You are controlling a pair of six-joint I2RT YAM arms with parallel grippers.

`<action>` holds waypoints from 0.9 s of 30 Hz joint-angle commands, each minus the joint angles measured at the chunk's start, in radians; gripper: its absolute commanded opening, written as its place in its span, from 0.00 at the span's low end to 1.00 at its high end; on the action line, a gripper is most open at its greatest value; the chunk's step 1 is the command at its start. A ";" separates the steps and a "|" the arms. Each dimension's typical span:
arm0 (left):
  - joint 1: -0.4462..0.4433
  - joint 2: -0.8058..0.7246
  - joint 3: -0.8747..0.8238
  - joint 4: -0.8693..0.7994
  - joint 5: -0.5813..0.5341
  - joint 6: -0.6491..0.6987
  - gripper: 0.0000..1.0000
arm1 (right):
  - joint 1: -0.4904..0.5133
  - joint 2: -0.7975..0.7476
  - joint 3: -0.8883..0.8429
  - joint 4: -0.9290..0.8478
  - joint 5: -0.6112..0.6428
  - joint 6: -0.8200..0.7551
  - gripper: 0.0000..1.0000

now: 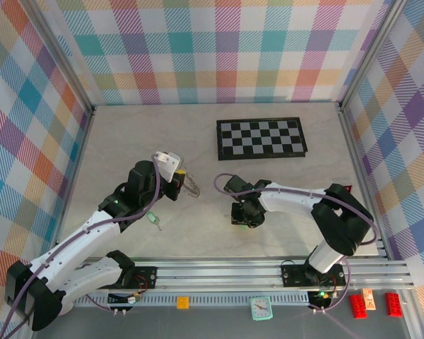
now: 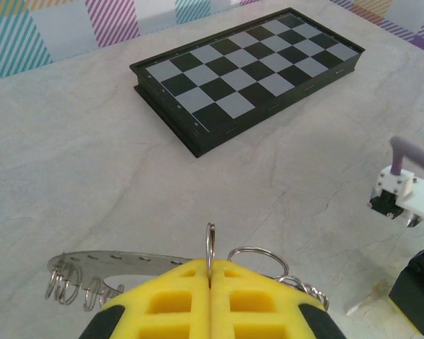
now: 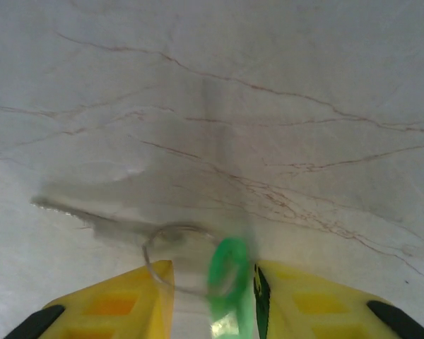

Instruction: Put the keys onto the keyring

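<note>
keyring (image 2: 127, 263): flat grey metal plate with a row of holes along the edge and small wire rings hanging off it. it is held up off the table (image 1: 127, 141) by the left hand (image 2: 210, 268), just left of centre in the top view. left hand is fully closed, pinching one small split ring (image 2: 210, 244) of the keyring edge-on between the yellow fingers.

loose key (image 1: 153, 220): tiny, green head, lies on the table near the left arm, below the keyring in the top view.

second key (image 3: 230, 275): green head sits between the fingers of the right hand (image 3: 215, 267), against one finger with a gap to the other. that hand is partly open, not clamped. a thin wire loop (image 3: 173, 254) shows beside it, blurred.

table is pale marble-look with fine brown veins. a black-and-white checkerboard (image 1: 261, 138) lies flat at the far side. the walls (image 1: 212, 49) are pastel plaid cloth on three sides.
</note>
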 commanded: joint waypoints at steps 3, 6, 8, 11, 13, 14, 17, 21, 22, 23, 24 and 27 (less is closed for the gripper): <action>-0.013 -0.006 0.003 0.044 0.024 0.016 0.00 | -0.002 0.005 0.028 -0.040 0.000 -0.049 0.31; -0.015 -0.006 0.004 0.042 0.028 0.019 0.00 | -0.002 0.003 0.024 -0.061 0.022 -0.057 0.31; -0.016 -0.005 0.005 0.042 0.031 0.019 0.00 | -0.003 0.003 0.022 -0.063 0.025 -0.063 0.29; -0.019 -0.004 0.010 0.041 0.032 0.021 0.00 | -0.003 0.003 0.024 -0.066 0.028 -0.069 0.23; -0.023 -0.003 0.014 0.039 0.031 0.022 0.00 | -0.001 -0.005 0.026 -0.070 0.031 -0.078 0.18; -0.024 -0.003 0.015 0.038 0.031 0.022 0.00 | -0.002 -0.012 0.027 -0.071 0.030 -0.087 0.16; -0.027 -0.003 0.017 0.037 0.024 0.025 0.00 | -0.002 -0.027 0.035 -0.093 0.027 -0.112 0.11; -0.030 -0.003 0.015 0.039 0.020 0.027 0.00 | 0.005 -0.047 0.028 -0.100 -0.009 -0.155 0.07; -0.032 -0.003 0.015 0.039 0.019 0.027 0.00 | 0.011 -0.052 0.025 -0.099 -0.022 -0.164 0.06; -0.032 -0.002 0.015 0.039 0.020 0.027 0.00 | 0.019 -0.057 0.023 -0.097 -0.037 -0.174 0.06; -0.033 -0.001 0.014 0.038 0.020 0.027 0.00 | 0.025 -0.060 0.021 -0.097 -0.046 -0.180 0.05; -0.035 0.002 0.015 0.040 0.023 0.028 0.00 | 0.040 -0.066 0.008 -0.095 -0.101 -0.199 0.05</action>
